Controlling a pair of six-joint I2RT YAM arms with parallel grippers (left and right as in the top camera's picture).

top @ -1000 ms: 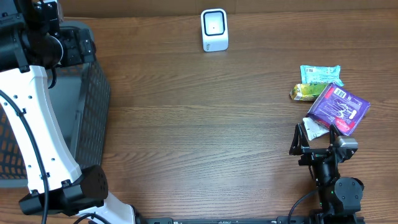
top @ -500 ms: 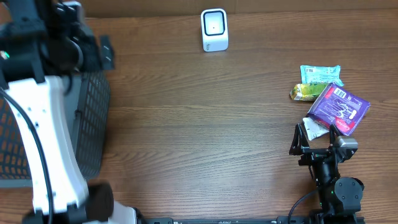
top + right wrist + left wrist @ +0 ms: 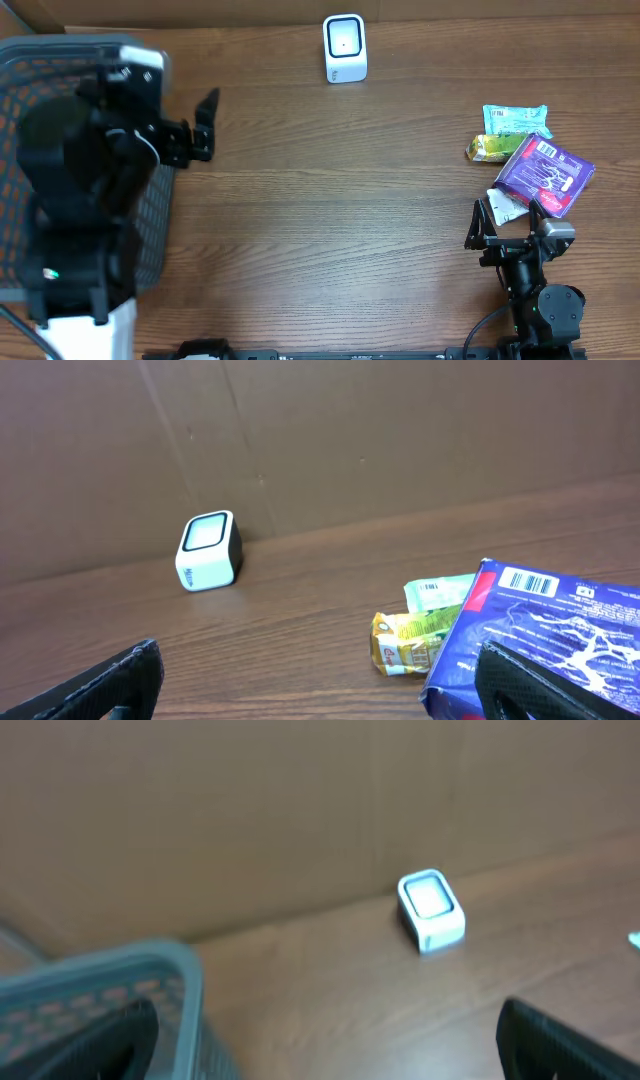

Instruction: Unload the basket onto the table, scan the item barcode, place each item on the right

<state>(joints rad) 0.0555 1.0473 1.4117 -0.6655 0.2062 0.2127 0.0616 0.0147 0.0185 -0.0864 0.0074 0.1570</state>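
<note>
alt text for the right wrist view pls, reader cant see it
A small white cube-shaped barcode scanner stands on a brown wooden table by a cardboard wall. Toward the frame's right lie a purple packet showing its barcode, a yellow-green wrapper and a pale green packet; the open right gripper frames the bottom corners.

Even, soft light, faint shadows; the left arm (image 3: 90, 190) smears with blur at nine o'clock overhead. Left wrist view hazy throughout, right wrist crisp.
</note>
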